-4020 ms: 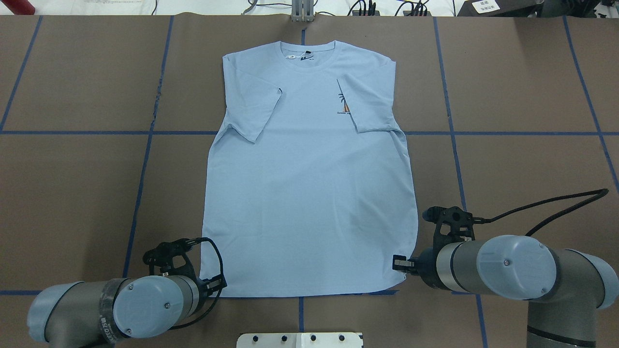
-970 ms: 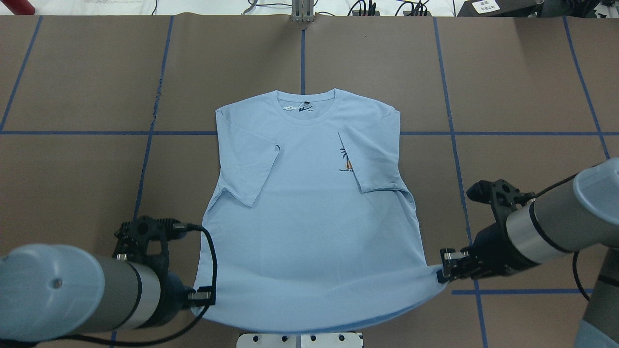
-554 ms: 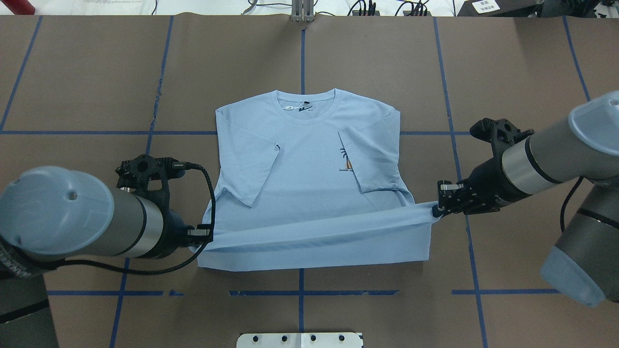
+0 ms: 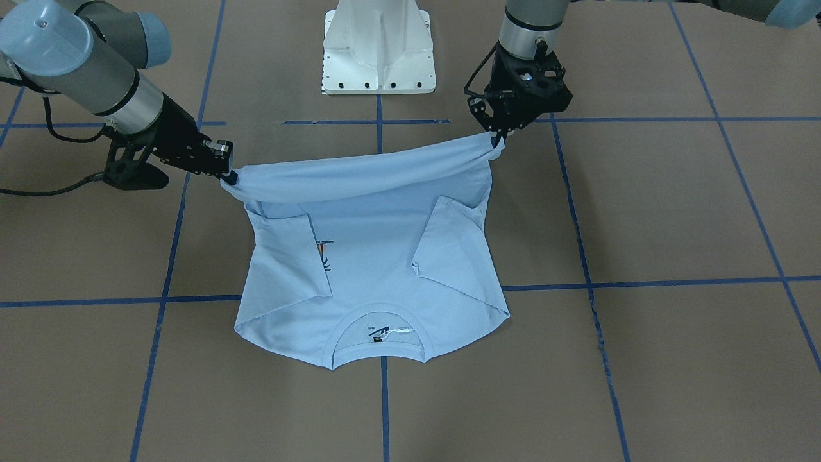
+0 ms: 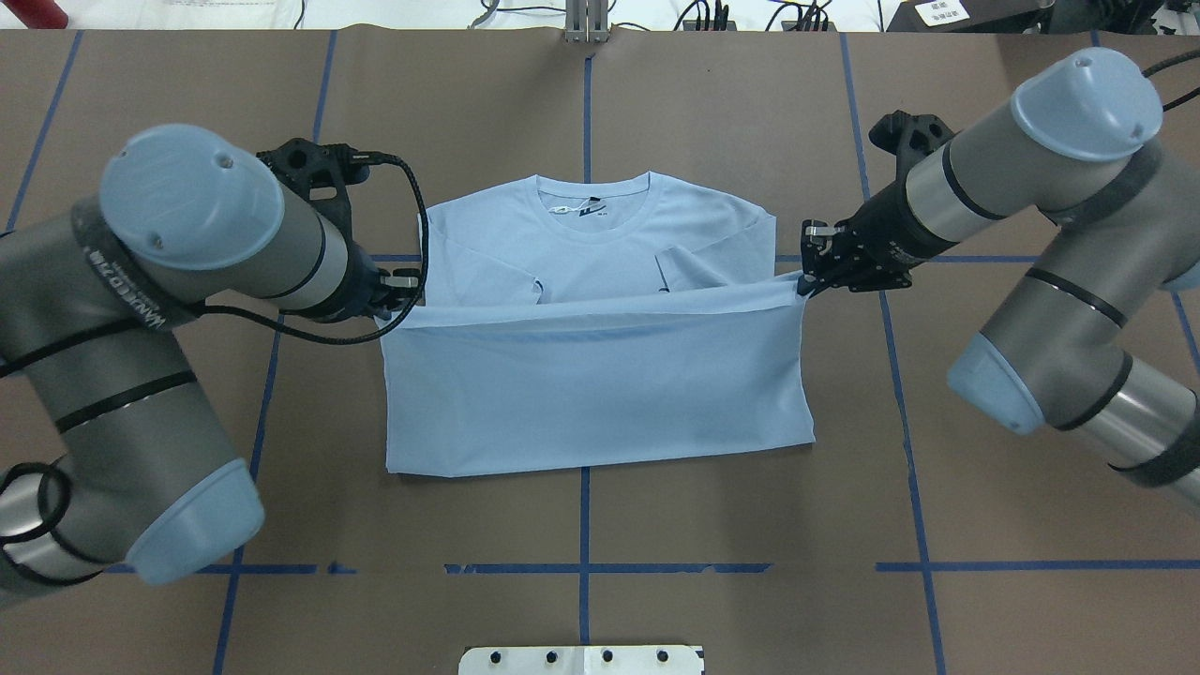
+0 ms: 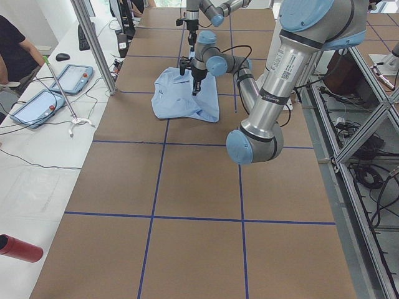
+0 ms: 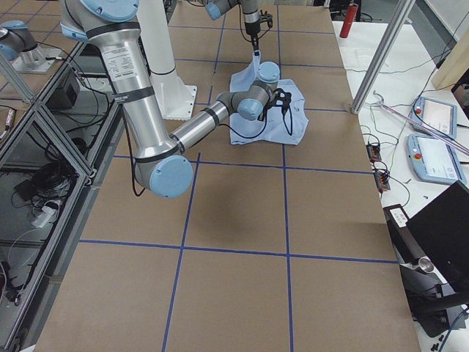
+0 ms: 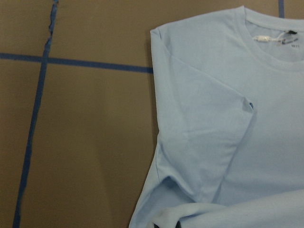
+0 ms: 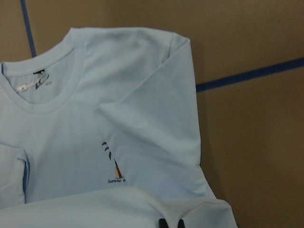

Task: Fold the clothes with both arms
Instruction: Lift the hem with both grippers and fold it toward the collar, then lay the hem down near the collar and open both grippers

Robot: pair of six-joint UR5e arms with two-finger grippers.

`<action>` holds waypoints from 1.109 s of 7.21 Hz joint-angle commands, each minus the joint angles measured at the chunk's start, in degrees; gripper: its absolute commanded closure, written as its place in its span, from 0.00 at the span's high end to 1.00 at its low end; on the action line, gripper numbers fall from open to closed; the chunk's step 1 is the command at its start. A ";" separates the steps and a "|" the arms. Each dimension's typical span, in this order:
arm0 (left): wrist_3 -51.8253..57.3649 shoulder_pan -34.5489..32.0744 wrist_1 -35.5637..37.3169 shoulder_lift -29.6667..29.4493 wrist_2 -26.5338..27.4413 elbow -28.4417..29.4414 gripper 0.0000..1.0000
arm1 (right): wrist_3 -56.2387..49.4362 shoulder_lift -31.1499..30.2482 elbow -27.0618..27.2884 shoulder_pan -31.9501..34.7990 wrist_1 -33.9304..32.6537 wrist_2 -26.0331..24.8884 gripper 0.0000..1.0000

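Observation:
The light blue T-shirt (image 5: 600, 394) lies on the brown table with its collar and white neck tag (image 5: 567, 209) at the far side and both sleeves folded inward. My left gripper (image 5: 396, 305) is shut on the bottom hem's left corner. My right gripper (image 5: 806, 281) is shut on its right corner. They hold the hem stretched taut above the chest, with the lower half held up. In the front-facing view the left gripper (image 4: 497, 138) is on the right and the right gripper (image 4: 228, 174) on the left. The palm print (image 9: 114, 166) shows in the right wrist view.
The white pedestal base (image 4: 378, 51) stands at the robot's side of the table. Blue tape lines (image 5: 900, 375) cross the brown surface. A metal post (image 5: 586, 23) stands at the far edge. Tablets (image 6: 68, 78), cables and an operator (image 6: 15, 50) are beyond it.
Both grippers first dragged the shirt toward the robot, then lifted the hem and carried it away toward the collar. The lower half now hangs from the grippers, hiding the print from above.

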 commanded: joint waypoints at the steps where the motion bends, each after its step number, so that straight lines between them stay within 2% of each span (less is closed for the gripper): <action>1: 0.84 -3.60 -10.82 -3.83 -0.09 14.39 0.00 | -1.05 7.94 -11.00 3.20 0.09 -0.11 0.00; 3: 1.89 -5.44 -19.01 -5.51 0.00 22.94 0.00 | -3.78 13.49 -19.80 4.44 0.09 -0.72 0.00; 6: 3.48 -6.69 -27.90 -8.15 0.26 33.67 0.00 | -3.78 18.15 -26.49 4.27 0.17 -2.82 0.00; 8: 3.48 -7.13 -30.37 -8.77 0.44 36.42 0.00 | -3.87 18.53 -27.92 4.36 1.13 -3.18 0.00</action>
